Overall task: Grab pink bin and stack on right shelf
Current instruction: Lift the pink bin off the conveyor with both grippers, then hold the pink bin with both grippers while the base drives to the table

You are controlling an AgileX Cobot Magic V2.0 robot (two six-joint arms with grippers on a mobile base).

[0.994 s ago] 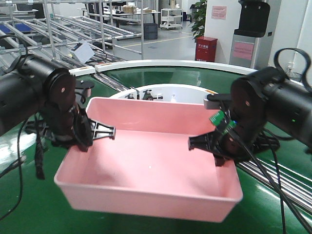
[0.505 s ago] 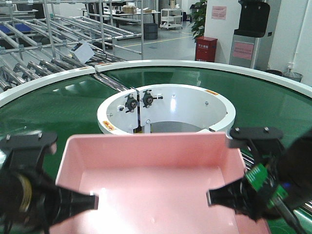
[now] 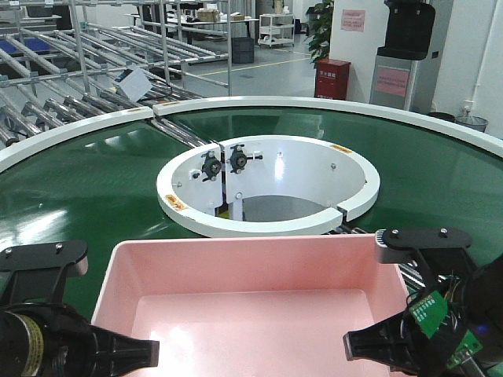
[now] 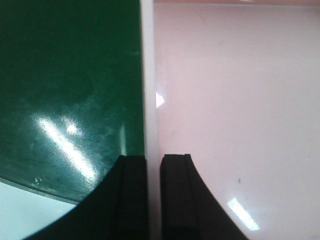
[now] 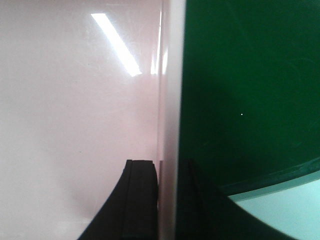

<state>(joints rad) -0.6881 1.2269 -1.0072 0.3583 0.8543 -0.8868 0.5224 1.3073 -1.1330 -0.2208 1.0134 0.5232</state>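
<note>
The pink bin [image 3: 251, 310] fills the lower middle of the front view, held over the green belt between both arms. My left gripper [image 3: 135, 353] is shut on the bin's left wall. In the left wrist view the left gripper [image 4: 153, 160] has one finger outside and one inside the pale rim of the bin [image 4: 235, 100]. My right gripper [image 3: 363, 345] is shut on the right wall. The right wrist view shows the right gripper [image 5: 167, 162] pinching that wall of the bin [image 5: 75, 100] the same way. The right shelf is out of view.
A curved green conveyor belt [image 3: 94, 173] rings a white central hub [image 3: 267, 224] just beyond the bin. Metal roller racks [image 3: 78, 47] stand at the back left. A red box [image 3: 332, 78] and a black unit [image 3: 409, 31] stand at the back right.
The bin, held by both grippers, has come toward the camera and dropped lower in the frame. Both arms now sit at the bottom edge, and the white hub shows in full.
</note>
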